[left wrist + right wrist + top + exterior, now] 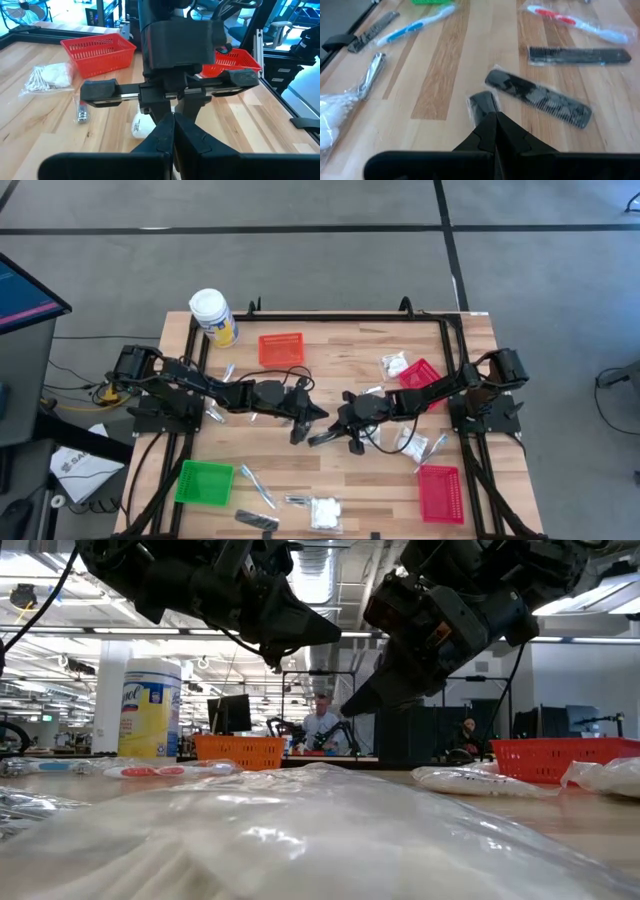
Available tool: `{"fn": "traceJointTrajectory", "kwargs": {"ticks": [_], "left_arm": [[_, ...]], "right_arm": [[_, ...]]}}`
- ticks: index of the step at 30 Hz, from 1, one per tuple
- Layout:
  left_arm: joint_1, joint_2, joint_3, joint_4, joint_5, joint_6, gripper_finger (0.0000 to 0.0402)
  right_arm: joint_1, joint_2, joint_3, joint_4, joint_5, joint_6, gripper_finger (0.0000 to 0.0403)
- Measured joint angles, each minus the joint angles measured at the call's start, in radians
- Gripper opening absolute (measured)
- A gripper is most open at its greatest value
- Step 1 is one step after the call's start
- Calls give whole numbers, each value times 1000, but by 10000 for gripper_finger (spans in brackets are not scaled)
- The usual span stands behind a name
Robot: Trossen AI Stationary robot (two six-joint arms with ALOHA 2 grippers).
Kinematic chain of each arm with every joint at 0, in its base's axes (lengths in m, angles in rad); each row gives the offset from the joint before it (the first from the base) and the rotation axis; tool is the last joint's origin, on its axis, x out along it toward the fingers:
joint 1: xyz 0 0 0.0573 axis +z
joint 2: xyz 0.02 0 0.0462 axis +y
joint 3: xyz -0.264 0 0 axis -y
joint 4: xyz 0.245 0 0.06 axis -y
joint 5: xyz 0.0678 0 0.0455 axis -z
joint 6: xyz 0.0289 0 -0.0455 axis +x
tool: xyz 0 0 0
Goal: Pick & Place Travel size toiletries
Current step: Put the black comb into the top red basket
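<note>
The toiletries lie scattered on the wooden table. White lumpy packets sit at the near edge [325, 512] and far right [394, 364]. In the right wrist view I see wrapped black combs [538, 97], toothbrushes [576, 22], a nail clipper [372, 75] and a small dark wrapped item [482, 103] just past my fingertips. My left gripper [318, 416] and right gripper [318, 440] face each other with a gap between them over the table's middle. Both are shut and hold nothing. In the low view both hang clear of the tabletop.
A white-lidded, yellow-labelled jar [213, 316] stands at the far left corner. There are red baskets at the far middle [280, 348], under the right arm [420, 373] and at the near right [440, 492]. A green basket [204, 482] sits near left. A black frame rail [330, 315] rims the table.
</note>
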Motion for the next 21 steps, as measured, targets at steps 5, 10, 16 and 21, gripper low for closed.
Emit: {"fn": "traceJointTrajectory", "kwargs": {"ticks": [5,10,16,21], "left_arm": [[0,-1,0,10,0,0,3],[0,-1,0,14,0,0,3],[-2,-1,0,56,0,-3,3],[-17,-1,-8,45,1,-2,3]], "right_arm": [[4,0,0,-23,0,24,0],[11,0,0,-33,2,67,0],[65,0,0,-29,86,54,0],[75,0,0,2,121,36,0]]}}
